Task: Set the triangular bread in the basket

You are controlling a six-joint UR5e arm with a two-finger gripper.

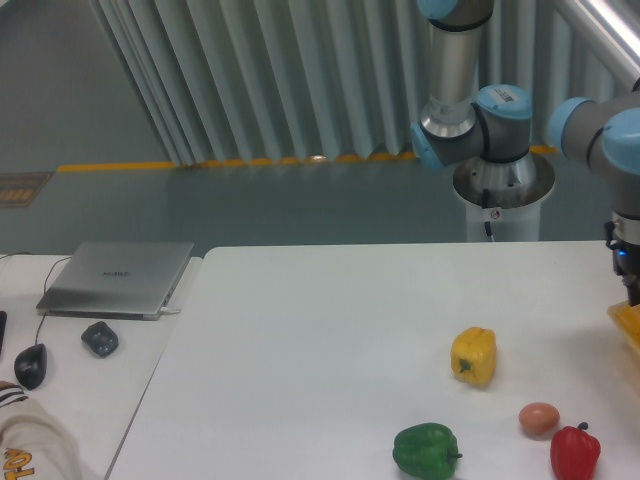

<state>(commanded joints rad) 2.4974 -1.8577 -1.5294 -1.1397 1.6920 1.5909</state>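
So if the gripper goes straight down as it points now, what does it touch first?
Probably the basket: the arm comes down right above its visible corner at the picture's right edge. The fingertips are cut off there, and depth is unclear, so this is uncertain.

On the table (330, 330), three peppers and an egg (539, 418) cluster at lower right; one pepper (473, 355) sits above the egg, two (426, 451) (574, 452) flank it. The basket (627, 322) pokes in at right edge. Laptop (118, 278) and mouse (31, 366) lie far left
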